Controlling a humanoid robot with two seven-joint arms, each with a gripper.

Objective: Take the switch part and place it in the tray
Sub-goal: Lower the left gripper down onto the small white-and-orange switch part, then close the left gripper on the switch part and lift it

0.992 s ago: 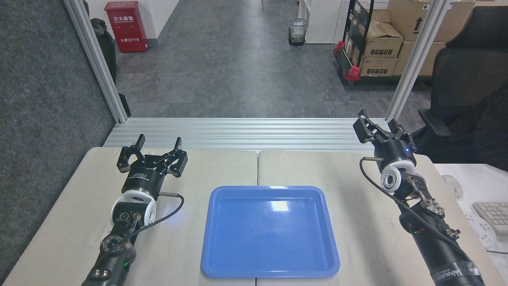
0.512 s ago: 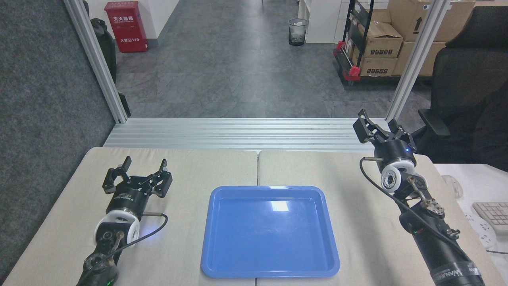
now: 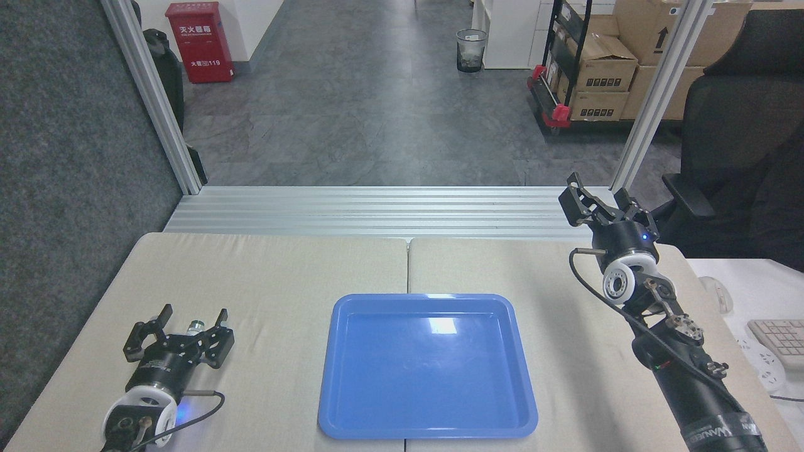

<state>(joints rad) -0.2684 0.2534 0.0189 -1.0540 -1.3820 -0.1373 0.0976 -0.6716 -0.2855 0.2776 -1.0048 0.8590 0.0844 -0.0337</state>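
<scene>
1. The left gripper (image 3: 191,321) has its jaws apart, low at the near left of the table (image 3: 282,270).
2. A small silver and dark tip shows between those jaws; it looks like the switch part (image 3: 198,326), not squeezed yet.
3. I cannot tell which way it lies.
4. The right gripper (image 3: 600,199), jaws apart, is far off.
5. The shiny blue tray (image 3: 427,433) sits in the middle, smooth and flat.

The tray (image 3: 427,367) lies mid-counter (image 3: 289,276); the switch part (image 3: 196,326) sits left of it, below the left pincer's (image 3: 192,316) fingers.
</scene>
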